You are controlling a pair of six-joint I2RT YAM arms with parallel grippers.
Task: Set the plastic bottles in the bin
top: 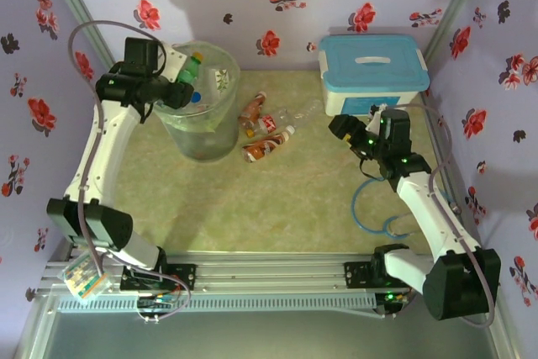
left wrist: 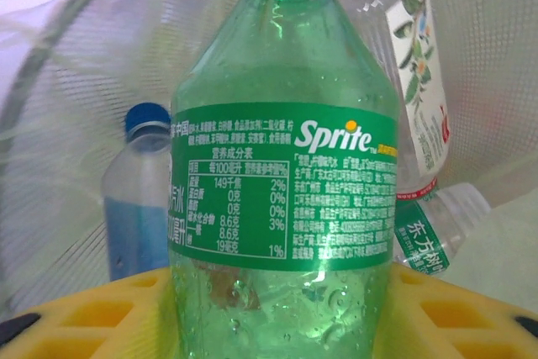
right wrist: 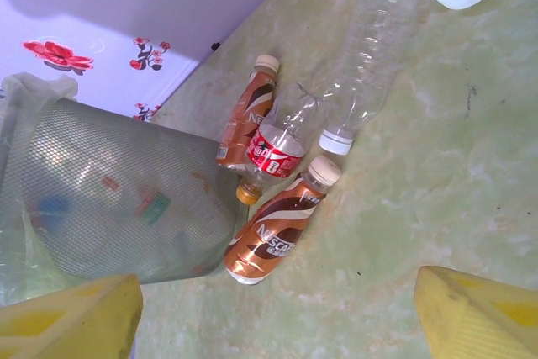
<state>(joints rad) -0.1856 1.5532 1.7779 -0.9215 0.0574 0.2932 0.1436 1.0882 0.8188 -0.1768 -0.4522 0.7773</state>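
My left gripper (top: 183, 74) is up over the bin (top: 225, 124) and is closed on the green bottle (left wrist: 286, 191). In the left wrist view the bottle stands upright between the yellow fingers (left wrist: 80, 319), cap at the top and label facing the camera. Behind it I see the mesh wall of the bin. Already inside are a clear bottle with a blue cap (left wrist: 139, 199) on the left and a clear bottle with a white and green label (left wrist: 419, 98) on the right. From above, the green bottle hangs over the left part of the bin's mouth.

My right gripper (right wrist: 277, 292) is wide open with nothing between its fingers. It hovers above the counter (right wrist: 420, 208), in front of the white box with the blue lid (top: 374, 73) and to the right of the loose bottles.

Four bottles lie on the counter just beside the bin. An orange-brown bottle (right wrist: 248, 111) with a cream cap lies nearest the back wall. A clear bottle with a red label (right wrist: 277, 150) lies against it. A brown coffee bottle (right wrist: 273, 237) sits in front of those two, its base near the foot of the bin. An unlabelled clear bottle (right wrist: 361, 73) with a white cap lies toward the white box, its cap close to the coffee bottle's cap. I cannot tell whether those two touch.
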